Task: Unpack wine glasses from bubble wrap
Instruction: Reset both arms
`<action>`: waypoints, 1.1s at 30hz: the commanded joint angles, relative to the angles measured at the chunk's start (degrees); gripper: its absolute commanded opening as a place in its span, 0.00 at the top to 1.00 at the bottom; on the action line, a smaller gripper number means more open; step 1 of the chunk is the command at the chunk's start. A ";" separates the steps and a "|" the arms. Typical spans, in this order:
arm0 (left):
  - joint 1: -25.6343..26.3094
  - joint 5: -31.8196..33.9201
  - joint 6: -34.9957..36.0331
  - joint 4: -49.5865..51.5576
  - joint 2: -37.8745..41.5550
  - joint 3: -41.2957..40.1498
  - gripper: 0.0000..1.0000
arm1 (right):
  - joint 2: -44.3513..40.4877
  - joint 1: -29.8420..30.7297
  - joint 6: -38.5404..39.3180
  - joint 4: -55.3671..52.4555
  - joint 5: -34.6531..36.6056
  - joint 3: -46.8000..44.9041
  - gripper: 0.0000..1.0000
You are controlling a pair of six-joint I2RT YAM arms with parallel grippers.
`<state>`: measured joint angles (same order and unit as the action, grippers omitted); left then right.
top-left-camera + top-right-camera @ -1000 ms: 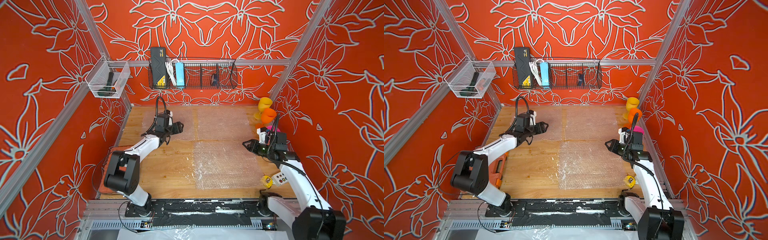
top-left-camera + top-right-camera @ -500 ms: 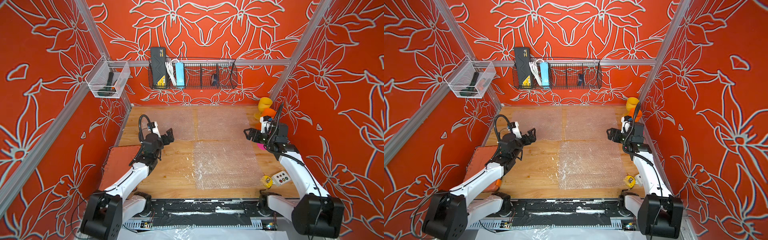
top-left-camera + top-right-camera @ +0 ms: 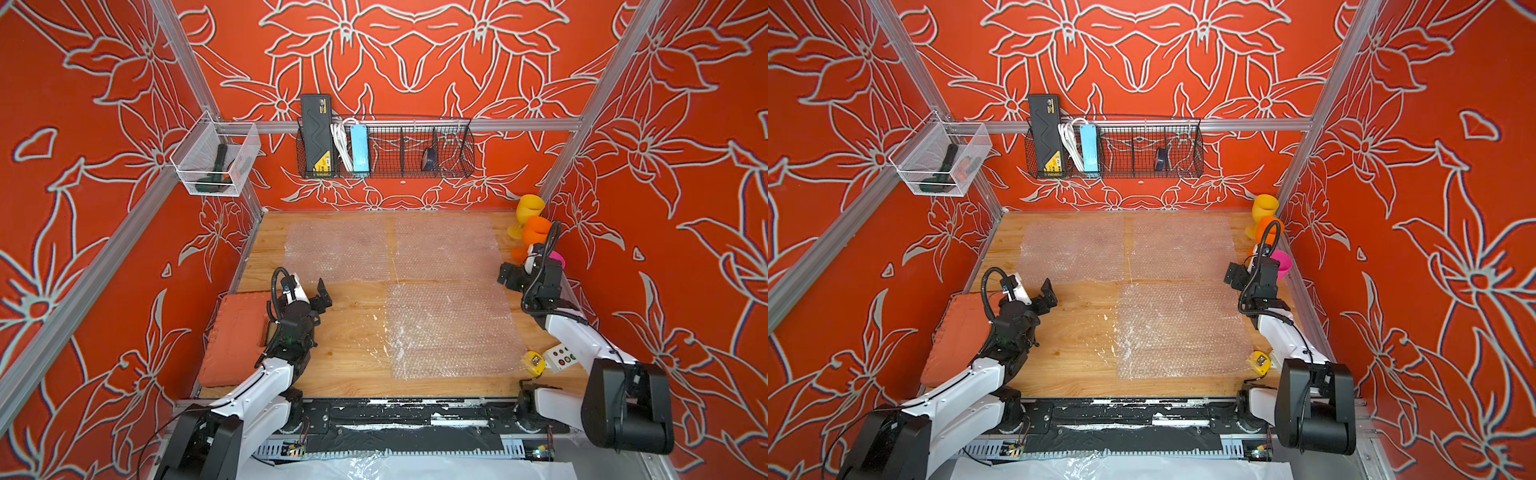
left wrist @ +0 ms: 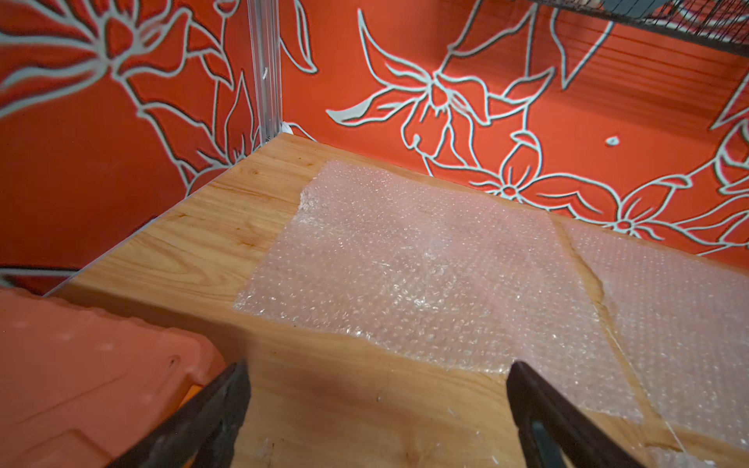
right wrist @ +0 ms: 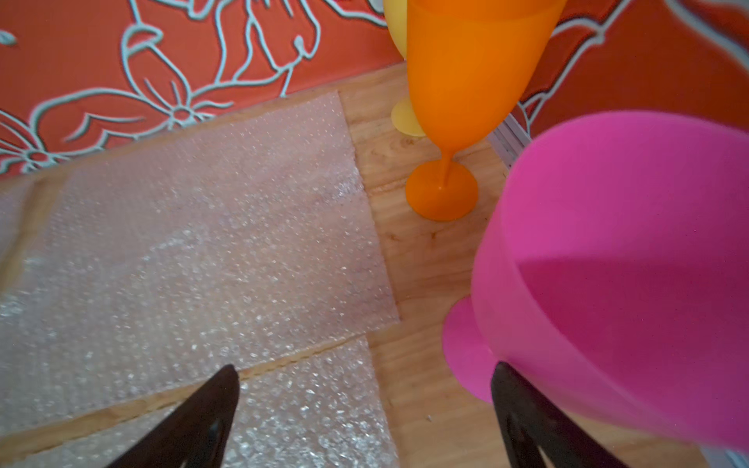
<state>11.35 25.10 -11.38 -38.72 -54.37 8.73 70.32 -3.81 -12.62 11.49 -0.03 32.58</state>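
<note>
Wine glasses unwrapped: yellow plastic stemmed goblet point(image 3: 530, 207), orange plastic goblet point(image 3: 536, 232) and bright pink plastic goblet point(image 3: 1282, 262) stand upright along the right edge of the wooden tabletop point(image 3: 353, 353), starting from its far right corner.

Three clear bubble wrap sheets point(image 3: 449, 328) lie flat mid-tabletop.

Left gripper point(image 4: 377, 364) and right gripper point(image 5: 367, 370) are both spread wide, empty.

Risk: one right finger is close beside the pink bowl. The goblets look smooth, light and top-heavy on thin stems, so a sideways swing could topple pink into orange.

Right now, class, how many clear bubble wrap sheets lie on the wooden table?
3 clear bubble wrap sheets, flat on the wooden table: far-left sheet, far-right sheet beside it, near sheet in front. None seems hidden.
</note>
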 commanded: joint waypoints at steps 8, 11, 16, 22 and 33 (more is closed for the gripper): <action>-0.47 -2.02 11.51 -21.94 -6.93 -7.27 0.02 | 0.29 0.07 10.18 17.18 -3.74 -8.51 0.03; -0.71 -3.77 12.66 -24.61 -8.96 -7.51 0.02 | 0.70 0.15 10.24 19.07 -3.80 -9.70 0.03; -1.13 -11.96 15.62 -29.28 -12.28 -7.59 0.02 | 0.77 0.21 10.45 23.97 -5.58 -12.90 0.03; -1.87 -15.45 17.45 -33.53 -21.13 -5.35 0.02 | 2.54 0.29 11.72 29.13 -8.04 -15.06 0.03; -3.42 -18.91 16.88 -36.70 -22.44 -7.01 0.02 | 10.23 1.00 14.63 35.72 -12.47 -15.05 0.02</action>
<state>8.49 8.14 4.91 -72.97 -76.44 1.34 80.12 -3.36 -0.45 44.93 -9.89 16.99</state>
